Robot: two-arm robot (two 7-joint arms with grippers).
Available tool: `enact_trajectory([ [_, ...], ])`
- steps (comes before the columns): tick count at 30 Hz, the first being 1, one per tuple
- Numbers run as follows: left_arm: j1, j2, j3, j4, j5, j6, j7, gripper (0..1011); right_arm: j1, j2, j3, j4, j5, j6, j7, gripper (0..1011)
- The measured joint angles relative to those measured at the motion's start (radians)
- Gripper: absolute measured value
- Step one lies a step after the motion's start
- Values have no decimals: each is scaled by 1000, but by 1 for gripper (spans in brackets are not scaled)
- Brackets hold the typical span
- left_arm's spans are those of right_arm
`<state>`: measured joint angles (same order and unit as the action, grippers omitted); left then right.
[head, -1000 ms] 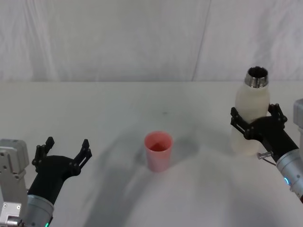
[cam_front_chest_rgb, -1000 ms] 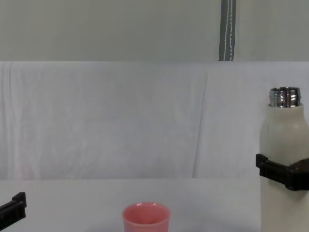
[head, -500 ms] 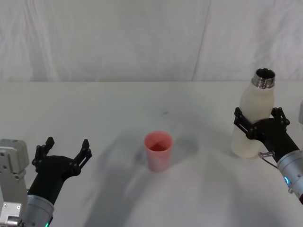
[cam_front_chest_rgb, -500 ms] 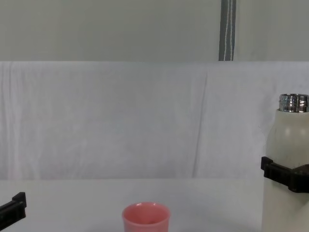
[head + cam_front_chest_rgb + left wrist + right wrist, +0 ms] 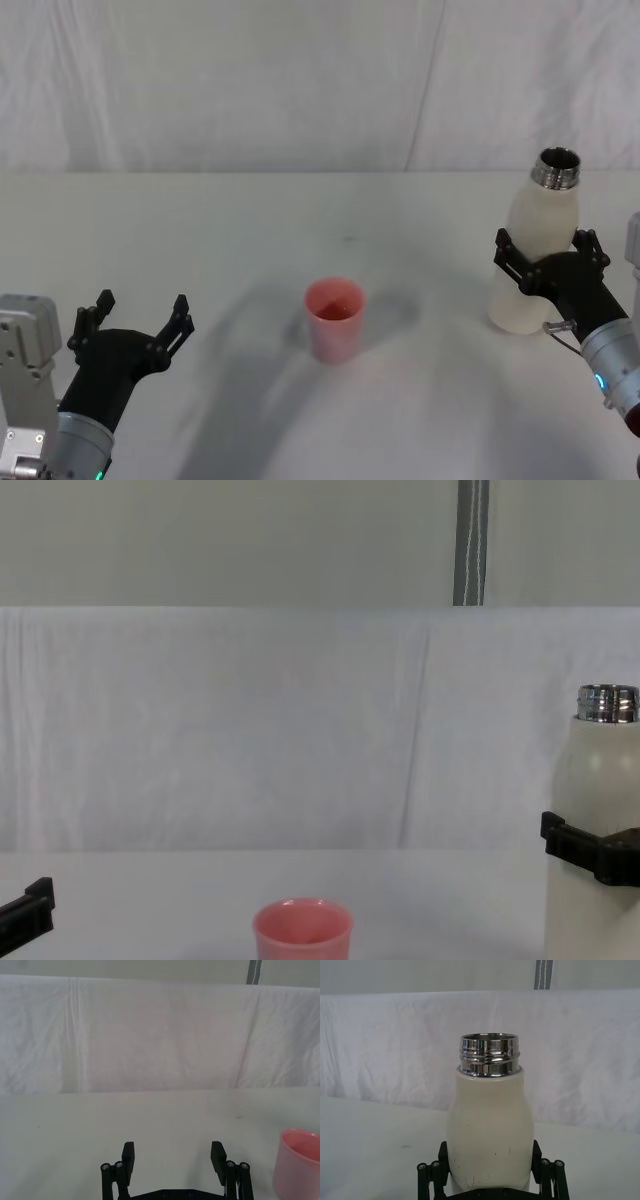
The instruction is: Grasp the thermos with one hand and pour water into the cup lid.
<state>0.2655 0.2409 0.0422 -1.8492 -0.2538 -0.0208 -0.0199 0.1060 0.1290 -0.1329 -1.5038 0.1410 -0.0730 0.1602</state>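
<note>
While the thermos (image 5: 533,262) stands upright on the table (image 5: 250,230) at the 3 o'clock side of the head view, the right gripper (image 5: 547,263) is clamped around its cream body, one black finger on each flank below the steel neck. The cup lid (image 5: 334,319) sits upright near the centre of the table, well apart from the thermos, toward 9 o'clock of it. The left gripper (image 5: 136,322) rests at 8 o'clock of the cup lid, fingers spread with nothing between them.

Left wrist view: the left gripper (image 5: 173,1157) has its two fingers (image 5: 128,1155) parted over bare table; the cup lid (image 5: 298,1164) stands off to one side, not touched.

Right wrist view: the thermos (image 5: 490,1125) is upright, its threaded neck open and uncapped, and the right gripper (image 5: 491,1172) grips the lower body from both sides.

Chest view: the thermos (image 5: 597,830) rises at 3 o'clock with a black finger of the right gripper (image 5: 593,853) wrapped across its body. The cup lid (image 5: 302,932) is at 6 o'clock. A fingertip of the left gripper (image 5: 25,915) shows at 8 o'clock.
</note>
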Motion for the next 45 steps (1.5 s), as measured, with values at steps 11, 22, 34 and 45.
enact_trajectory([
  [11, 0, 0, 0, 0, 0, 0, 0, 1001, 7, -11, 8, 24, -13, -37, -14, 950],
  [22, 0, 0, 0, 0, 0, 0, 0, 1001, 10, -16, 13, 38, -15, -46, -8, 950],
  [34, 0, 0, 0, 0, 0, 0, 0, 1001, 10, -20, 17, 49, -12, -50, -4, 950],
  [45, 0, 0, 0, 0, 0, 0, 0, 1001, 11, -20, 21, 55, -7, -52, -1, 950],
])
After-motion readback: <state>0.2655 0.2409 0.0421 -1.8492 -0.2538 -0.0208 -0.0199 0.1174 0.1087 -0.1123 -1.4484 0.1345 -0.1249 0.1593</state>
